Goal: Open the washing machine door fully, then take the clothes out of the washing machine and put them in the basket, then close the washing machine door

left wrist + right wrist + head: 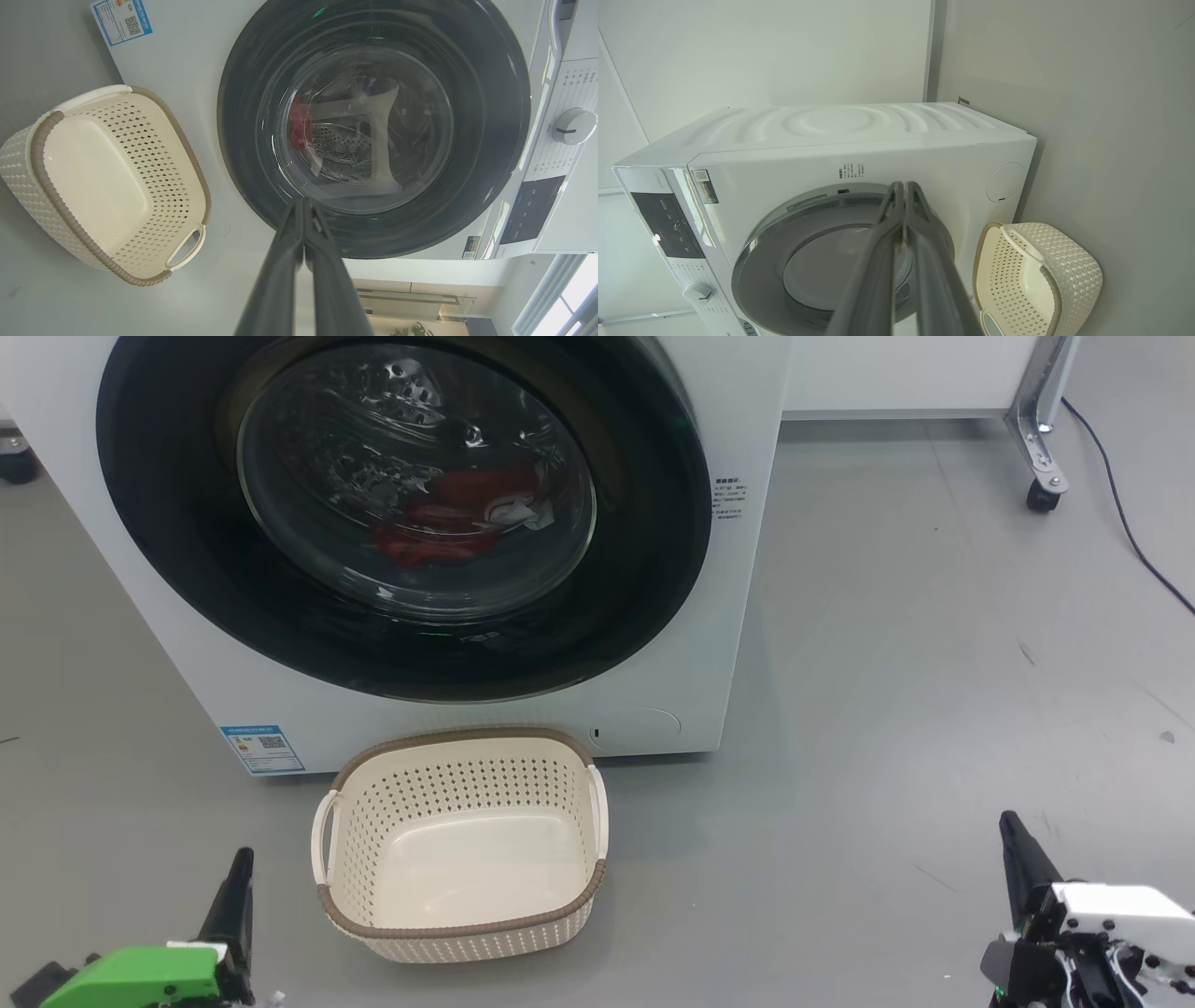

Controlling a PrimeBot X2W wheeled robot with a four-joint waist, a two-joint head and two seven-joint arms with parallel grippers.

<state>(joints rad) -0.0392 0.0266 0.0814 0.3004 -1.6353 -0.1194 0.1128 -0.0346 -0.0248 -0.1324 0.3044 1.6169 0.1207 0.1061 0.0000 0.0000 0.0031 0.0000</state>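
Note:
The white washing machine [738,616] stands ahead, its round black door [644,551] slightly ajar. Through the glass window the red clothes [448,518] lie inside the drum. The cream basket [462,845] sits empty on the floor just below the door. My left gripper [238,868] rests low at the left of the basket, fingers pressed together and holding nothing. My right gripper [1013,835] rests low at the far right, fingers also together. The left wrist view shows the door [252,163], clothes [299,128] and basket [117,186]; the right wrist view shows the machine [859,135], door [756,261] and basket [1036,280].
Grey floor spreads right of the machine. A metal leg with a caster [1041,495] and a black cable [1130,532] sit at the back right. The control panel with a white knob [572,126] runs along the machine's top edge.

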